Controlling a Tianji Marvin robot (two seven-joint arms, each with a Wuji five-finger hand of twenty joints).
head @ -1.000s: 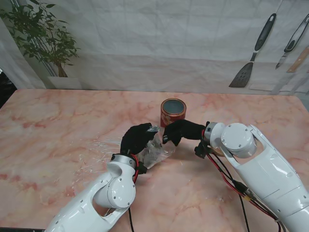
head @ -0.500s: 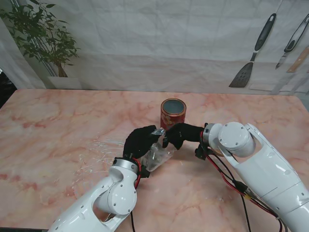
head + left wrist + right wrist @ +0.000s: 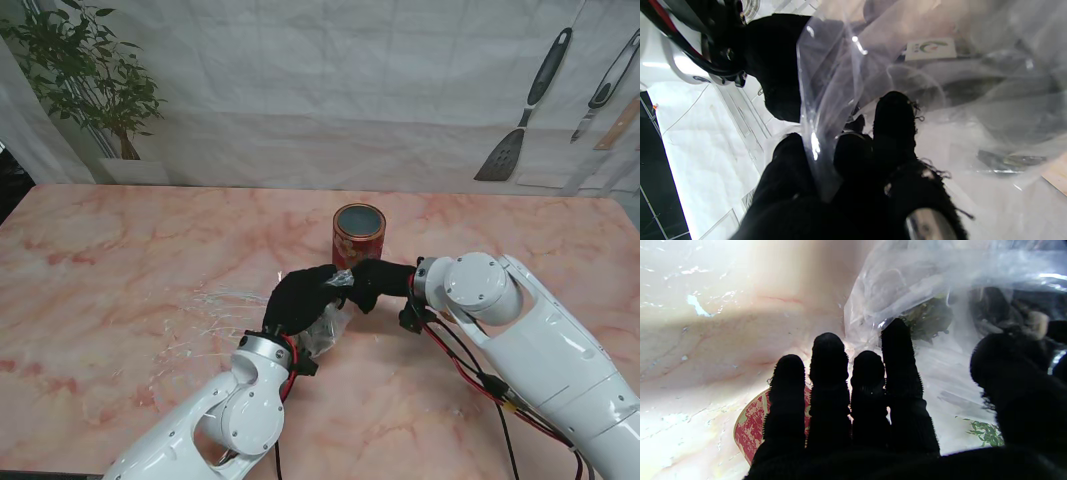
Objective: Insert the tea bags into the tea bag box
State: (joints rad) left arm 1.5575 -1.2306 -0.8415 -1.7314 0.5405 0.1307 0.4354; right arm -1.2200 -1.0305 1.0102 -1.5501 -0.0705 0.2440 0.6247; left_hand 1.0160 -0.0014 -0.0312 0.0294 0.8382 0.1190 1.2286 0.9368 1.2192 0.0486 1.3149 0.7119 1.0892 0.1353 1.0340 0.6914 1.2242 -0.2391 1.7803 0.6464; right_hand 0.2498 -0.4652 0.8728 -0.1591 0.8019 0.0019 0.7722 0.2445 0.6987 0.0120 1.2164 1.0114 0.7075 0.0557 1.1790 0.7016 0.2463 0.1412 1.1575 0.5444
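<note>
A clear plastic bag (image 3: 326, 326) of tea bags hangs just over the table in front of me, with my left hand (image 3: 300, 298) shut on its upper edge. In the left wrist view the film (image 3: 840, 83) runs between my black fingers (image 3: 893, 126), and a white tea bag tag (image 3: 930, 49) shows inside. My right hand (image 3: 378, 280) is at the bag's raised corner; its index fingertip (image 3: 895, 330) touches the film (image 3: 907, 290) while the thumb stays apart. A dark tea bag (image 3: 927, 318) lies within. The red round tin (image 3: 358, 232) stands open just beyond both hands.
Crumpled clear film (image 3: 215, 310) lies on the pink marble table (image 3: 120, 250) to my left. The tin's red side (image 3: 750, 426) is close behind my right fingers. A potted plant (image 3: 95, 80) stands at the far left corner, and utensils (image 3: 520, 110) hang on the back wall.
My left hand has moved right and slightly nearer the tin, carrying the bag's top corner to my right hand's fingertips. My right arm has shifted a little left.
</note>
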